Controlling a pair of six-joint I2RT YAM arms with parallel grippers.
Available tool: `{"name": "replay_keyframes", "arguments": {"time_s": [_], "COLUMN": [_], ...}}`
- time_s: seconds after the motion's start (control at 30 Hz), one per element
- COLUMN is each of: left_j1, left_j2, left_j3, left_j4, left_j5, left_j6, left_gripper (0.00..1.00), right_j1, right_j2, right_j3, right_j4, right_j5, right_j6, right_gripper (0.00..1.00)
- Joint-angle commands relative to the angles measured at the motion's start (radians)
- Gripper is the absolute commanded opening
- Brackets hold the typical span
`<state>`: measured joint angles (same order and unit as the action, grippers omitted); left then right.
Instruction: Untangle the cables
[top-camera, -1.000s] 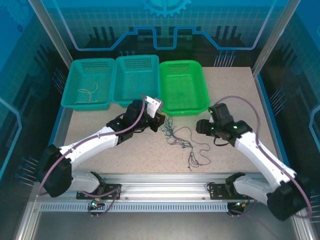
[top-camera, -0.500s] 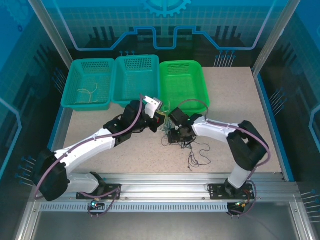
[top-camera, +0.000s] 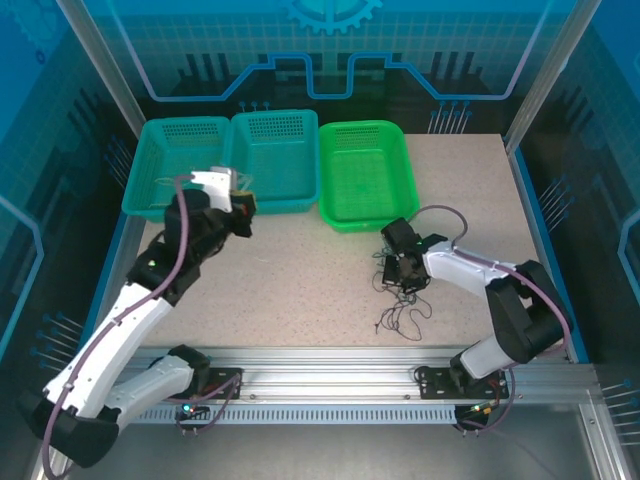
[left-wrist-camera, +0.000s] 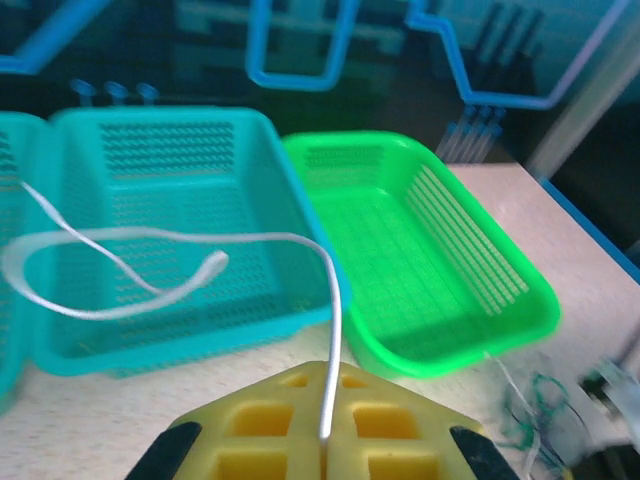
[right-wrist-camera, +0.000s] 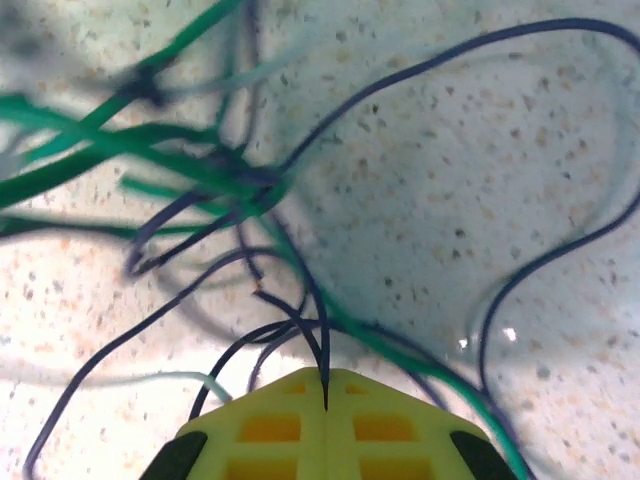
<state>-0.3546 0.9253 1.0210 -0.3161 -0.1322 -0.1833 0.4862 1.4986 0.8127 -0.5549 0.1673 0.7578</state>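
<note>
Shut left claw (left-wrist-camera: 325, 440) pinches a limp, featherlight cream-white wire (left-wrist-camera: 200, 235), shut right claw (right-wrist-camera: 325, 395) a dark purplish strand (right-wrist-camera: 316, 325); grip near free ends.

Table (top-camera: 300, 290) was speckled beige, nothing fancy. Along its far edge sat the left teal basket (top-camera: 135, 185), middle teal basket (top-camera: 290, 205) and green basket (top-camera: 370, 222), side by side. Cables (top-camera: 397, 300) lay in a loose tangle right of centre.
</note>
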Motion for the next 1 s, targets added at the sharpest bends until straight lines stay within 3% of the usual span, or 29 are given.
{"name": "replay_keyframes", "arguments": {"time_s": [0.0,0.27,0.53,0.7,0.8,0.97], "left_j1": [0.130,0.467,0.615,0.631,0.620,0.504], "left_j2": [0.043,0.370,0.780,0.858,0.742,0.497], "left_j3": [0.120,0.376,0.594,0.651,0.522,0.328], "left_j4": [-0.110,0.023,0.077,0.046,0.147,0.235], "left_j5": [0.010,0.093,0.158,0.214,0.298,0.392], "left_j6": [0.016,0.074,0.030,0.001,-0.100,-0.221], "left_gripper": [0.00,0.00,0.00,0.51,0.65,0.73], "right_j1": [0.010,0.015,0.016,0.011,-0.010,-0.076], "right_j2": [-0.048,-0.254,-0.420,-0.490,-0.500,-0.440], "right_j3": [0.005,0.061,0.125,0.117,0.096,0.079], "right_j4": [-0.032,-0.111,-0.221,-0.250,-0.241,-0.192], "right_j5": [-0.043,-0.119,-0.128,-0.094,-0.074,-0.123], "right_j6": [-0.026,-0.057,-0.053,-0.037,-0.034,-0.065], "right_gripper": [0.00,0.44,0.52,0.56,0.60,0.61]}}
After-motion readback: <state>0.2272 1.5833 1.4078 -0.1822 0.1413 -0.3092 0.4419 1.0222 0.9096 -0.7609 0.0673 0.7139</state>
